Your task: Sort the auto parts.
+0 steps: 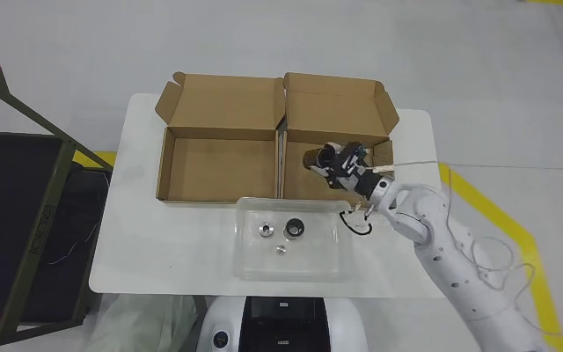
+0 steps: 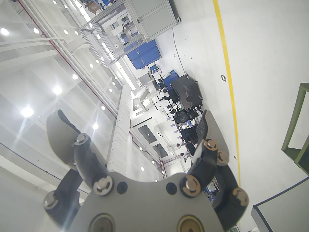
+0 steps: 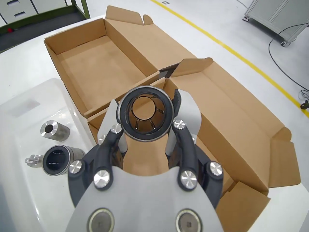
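My right gripper (image 3: 144, 108) is shut on a black-rimmed linear bearing (image 3: 146, 113), held above the right cardboard box (image 3: 241, 131); in the top view the right gripper (image 1: 332, 163) and the bearing (image 1: 317, 158) hang over that box (image 1: 303, 189). The clear plastic tray (image 1: 251, 264) holds a second bearing (image 3: 56, 159), a plain metal cylinder (image 3: 54, 130) and a small metal piece (image 3: 32, 160). The left cardboard box (image 1: 215, 167) has nothing in it. My left gripper (image 2: 131, 126) is open with nothing between its fingers, pointing out into the room.
Both boxes stand side by side at the back of the white table (image 1: 132, 220), lids folded back. A dark green frame with a black bin (image 1: 35, 229) stands left of the table. A thin cable (image 1: 413, 165) runs from the right arm.
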Robot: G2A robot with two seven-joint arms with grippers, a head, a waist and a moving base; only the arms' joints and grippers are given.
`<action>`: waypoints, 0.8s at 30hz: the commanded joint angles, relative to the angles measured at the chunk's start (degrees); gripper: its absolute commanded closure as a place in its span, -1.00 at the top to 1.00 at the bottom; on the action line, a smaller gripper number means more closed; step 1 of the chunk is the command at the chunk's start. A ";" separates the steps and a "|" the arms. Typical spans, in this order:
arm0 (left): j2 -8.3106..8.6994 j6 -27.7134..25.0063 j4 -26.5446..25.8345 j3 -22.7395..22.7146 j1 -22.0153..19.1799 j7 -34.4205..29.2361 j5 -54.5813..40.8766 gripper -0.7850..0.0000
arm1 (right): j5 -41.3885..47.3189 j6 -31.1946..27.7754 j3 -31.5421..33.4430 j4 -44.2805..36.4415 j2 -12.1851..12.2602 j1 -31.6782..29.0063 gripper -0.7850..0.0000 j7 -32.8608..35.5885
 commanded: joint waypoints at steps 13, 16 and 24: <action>0.00 0.00 0.00 0.00 0.00 0.00 0.00 1.00 | 1.17 1.47 -6.64 8.67 -2.56 6.63 -1.00 6.23; 0.00 0.00 0.00 0.00 0.00 0.00 0.00 1.00 | 1.00 1.99 -7.75 10.19 -3.09 7.55 -1.00 6.32; 0.00 0.00 0.00 0.00 0.00 0.00 0.00 1.00 | 0.58 3.85 -10.15 14.11 -4.48 9.64 -1.00 6.83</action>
